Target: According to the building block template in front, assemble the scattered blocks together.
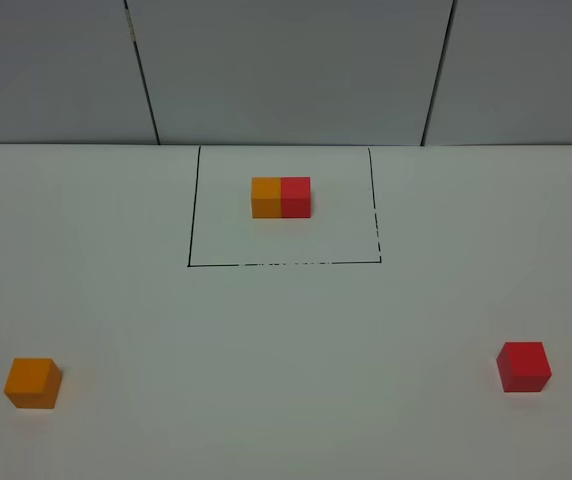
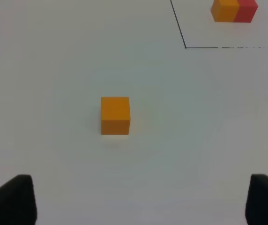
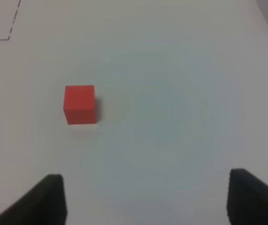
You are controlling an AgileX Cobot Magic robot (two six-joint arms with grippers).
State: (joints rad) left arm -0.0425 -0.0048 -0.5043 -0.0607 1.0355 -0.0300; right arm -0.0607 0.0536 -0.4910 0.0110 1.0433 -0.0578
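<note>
The template (image 1: 281,197) is an orange and a red cube joined into a bar, inside a thin black drawn rectangle at the back middle of the table; it also shows in the left wrist view (image 2: 234,10). The loose orange cube (image 1: 33,383) lies front left, the loose red cube (image 1: 523,366) front right. In the left wrist view the orange cube (image 2: 115,115) lies ahead of my open left gripper (image 2: 138,201), apart from it. In the right wrist view the red cube (image 3: 80,104) lies ahead of my open right gripper (image 3: 145,201), nearer one finger. Neither gripper shows in the high view.
The white table (image 1: 286,330) ends at a grey panelled wall (image 1: 286,70) behind the black rectangle outline (image 1: 284,264). A corner of that outline shows in the right wrist view (image 3: 8,38).
</note>
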